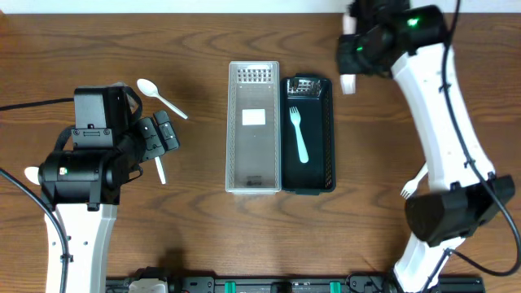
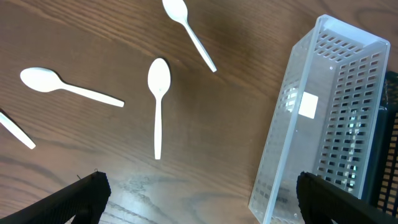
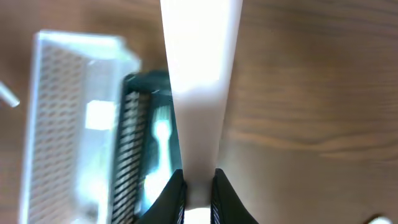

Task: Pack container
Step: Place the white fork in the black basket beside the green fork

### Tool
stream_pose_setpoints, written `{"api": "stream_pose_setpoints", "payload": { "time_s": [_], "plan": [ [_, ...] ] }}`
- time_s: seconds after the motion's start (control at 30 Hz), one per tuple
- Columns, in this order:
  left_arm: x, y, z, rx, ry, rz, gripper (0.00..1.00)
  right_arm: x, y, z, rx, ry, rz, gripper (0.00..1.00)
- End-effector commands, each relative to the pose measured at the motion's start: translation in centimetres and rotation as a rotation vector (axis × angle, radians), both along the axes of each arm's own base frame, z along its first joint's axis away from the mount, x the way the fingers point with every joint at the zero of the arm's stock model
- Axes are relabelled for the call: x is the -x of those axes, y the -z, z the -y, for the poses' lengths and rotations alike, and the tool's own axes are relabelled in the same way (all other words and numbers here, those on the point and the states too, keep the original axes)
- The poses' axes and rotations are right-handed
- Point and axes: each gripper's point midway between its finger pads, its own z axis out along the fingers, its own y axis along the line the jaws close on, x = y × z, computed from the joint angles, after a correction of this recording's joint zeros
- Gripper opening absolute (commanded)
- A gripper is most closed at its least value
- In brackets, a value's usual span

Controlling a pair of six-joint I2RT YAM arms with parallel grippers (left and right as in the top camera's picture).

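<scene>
Evidently the right gripper (image 3: 198, 186), clenched on a white utensil (image 3: 199, 74) at upper right, is mid-delivery. Next: lower it into the black tray (image 1: 330, 138). The left gripper (image 2: 200, 196) hangs released.

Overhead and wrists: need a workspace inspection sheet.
Surface: wooden table, bare grain.
Job's things: clear bin, no utensils seen; black bin beside it holds pale blue fork; white spoons loose at left; white fork by right arm base.
Clutter: nothing seen.
Grippers: left gripper open near spoons; right gripper shut on white utensil.
Cables: black cable by left arm.
Surroundings: black rail at near edge.
</scene>
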Motion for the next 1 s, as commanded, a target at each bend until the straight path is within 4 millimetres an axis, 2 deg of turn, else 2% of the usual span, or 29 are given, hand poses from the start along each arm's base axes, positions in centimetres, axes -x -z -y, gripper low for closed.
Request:
{"api": "stream_pose_setpoints", "payload": {
  "time_s": [0.0, 0.1, 0.2, 0.33, 0.47, 0.53, 0.6, 0.63, 0.7, 0.73, 0.87, 0.97],
  "plan": [
    [0.0, -0.6, -0.1, -0.019, 0.014, 0.012, 0.98, 1.8, 4.3, -3.5, 0.001, 0.029, -0.137, 0.01],
    [0.0, -0.6, -0.1, -0.024, 0.02, 0.012, 0.98, 3.8, 6.9, -6.2, 0.021, -0.003, -0.198, 0.01],
    [0.0, -0.6, -0.2, -0.026, 0.018, 0.012, 0.98, 5.7, 10.2, -7.9, 0.044, -0.007, -0.259, 0.01],
    [-0.1, -0.6, -0.2, -0.026, 0.018, 0.013, 0.98, 8.3, 14.7, -8.5, 0.081, -0.013, -0.333, 0.01],
    [-0.1, -0.6, -0.2, -0.026, 0.018, 0.013, 0.98, 9.8, 17.0, -8.3, 0.103, -0.022, -0.374, 0.01],
    [-0.1, -0.6, -0.2, -0.027, 0.018, 0.013, 0.98, 9.9, 17.2, -8.2, 0.106, -0.021, -0.379, 0.02],
    [-0.1, -0.6, -0.2, -0.027, 0.018, 0.013, 0.98, 9.8, 17.2, -8.3, 0.103, -0.022, -0.373, 0.09],
    [-0.1, -0.6, -0.2, -0.027, 0.018, 0.013, 0.98, 9.7, 17.1, -8.3, 0.101, -0.022, -0.369, 0.2],
    [-0.1, -0.6, -0.2, -0.035, 0.029, 0.013, 0.98, 9.6, 17.0, -8.3, 0.098, -0.022, -0.364, 0.63],
    [-0.1, -0.6, -0.2, -0.04, 0.037, 0.013, 0.98, 9.6, 17.0, -8.4, 0.097, -0.022, -0.363, 0.68],
    [-0.1, -0.6, -0.2, -0.046, 0.045, 0.013, 0.98, 8.7, 15.7, -8.3, 0.085, -0.011, -0.322, 0.73],
    [-0.1, -0.7, -0.2, -0.046, 0.045, 0.016, 0.98, 7.3, 12.8, -6.8, 0.077, 0.082, -0.239, 0.73]
  ]
}}
